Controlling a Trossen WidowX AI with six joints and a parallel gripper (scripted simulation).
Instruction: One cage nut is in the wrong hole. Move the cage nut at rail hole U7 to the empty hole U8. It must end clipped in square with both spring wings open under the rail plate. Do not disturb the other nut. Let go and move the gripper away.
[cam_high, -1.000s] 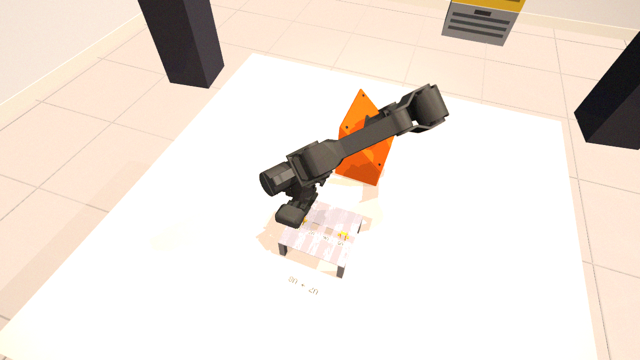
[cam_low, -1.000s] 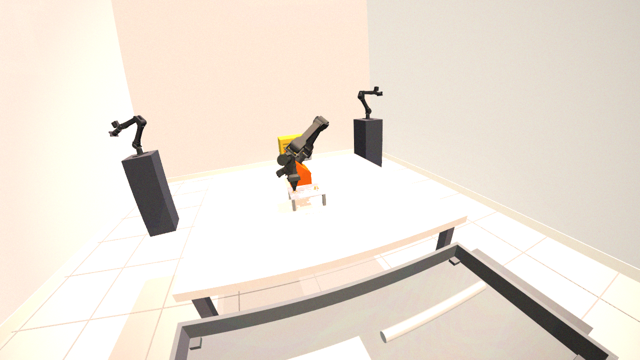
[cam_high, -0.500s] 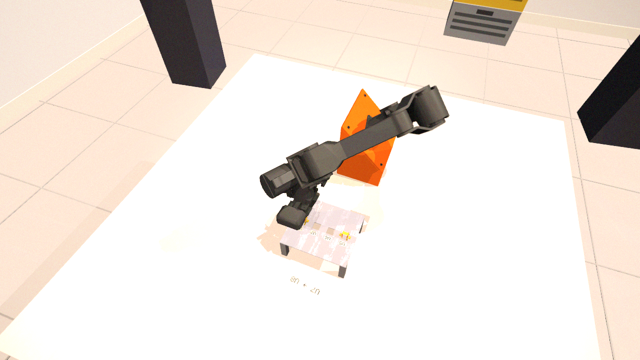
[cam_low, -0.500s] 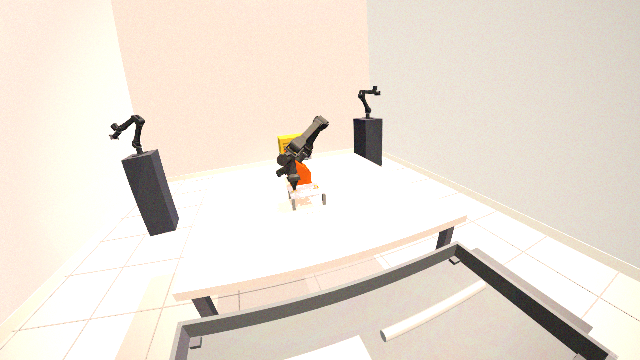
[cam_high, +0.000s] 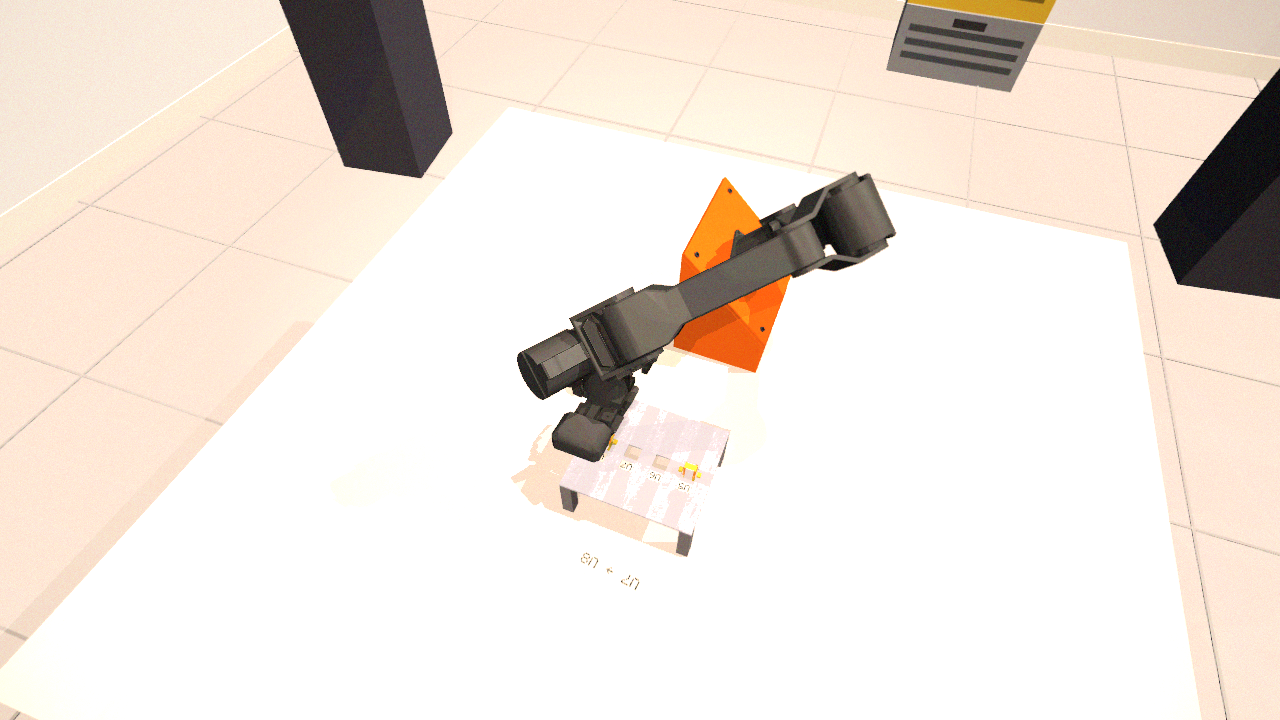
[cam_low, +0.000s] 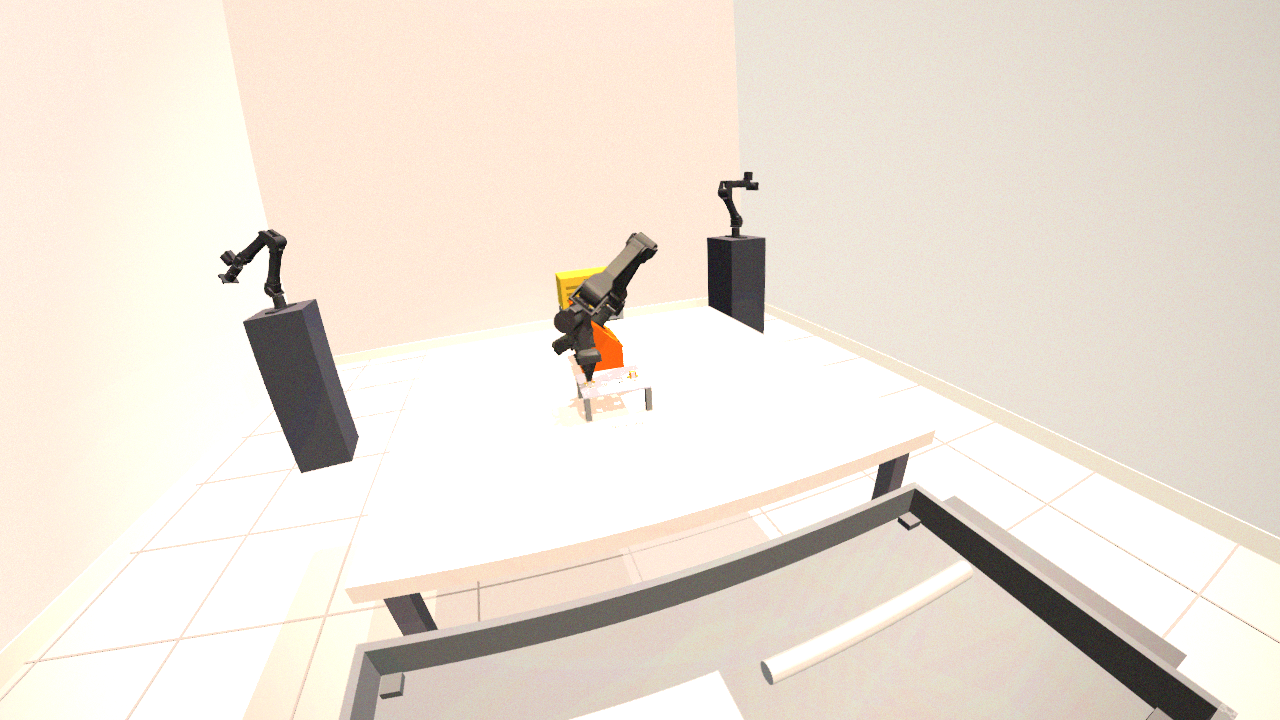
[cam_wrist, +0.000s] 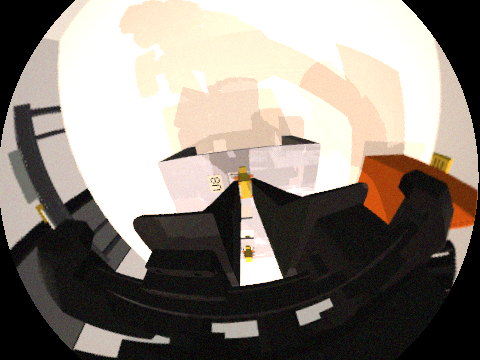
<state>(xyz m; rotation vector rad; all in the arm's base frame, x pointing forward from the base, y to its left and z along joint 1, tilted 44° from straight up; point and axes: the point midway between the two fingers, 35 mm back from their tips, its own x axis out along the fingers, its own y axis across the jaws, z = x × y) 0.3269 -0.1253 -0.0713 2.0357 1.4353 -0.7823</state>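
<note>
My gripper (cam_wrist: 245, 187) (cam_low: 589, 378) is shut on a yellow cage nut (cam_wrist: 243, 173) (cam_high: 612, 441) and points down at the end of the rail plate (cam_wrist: 187, 187) (cam_high: 716, 439). The held nut is at hole U8, beside the U8 label (cam_wrist: 215, 183). Its orange wings stick out at both sides; whether it is seated or just above the hole, I cannot tell. In the top view the gripper body hides the fingertips. Hole U7 (cam_high: 631, 452) and hole U6 (cam_high: 660, 462) are empty. The other nut (cam_high: 690, 470) (cam_wrist: 248, 253) (cam_low: 632, 375) stands at U5.
The rail plate stands on short dark legs (cam_high: 684, 542) on the white table (cam_high: 895, 537). An orange angled mount (cam_high: 720, 344) (cam_wrist: 382, 187) stands behind it, under the arm. The printed text "U7 → U8" (cam_high: 610, 571) lies on the table in front of the rail.
</note>
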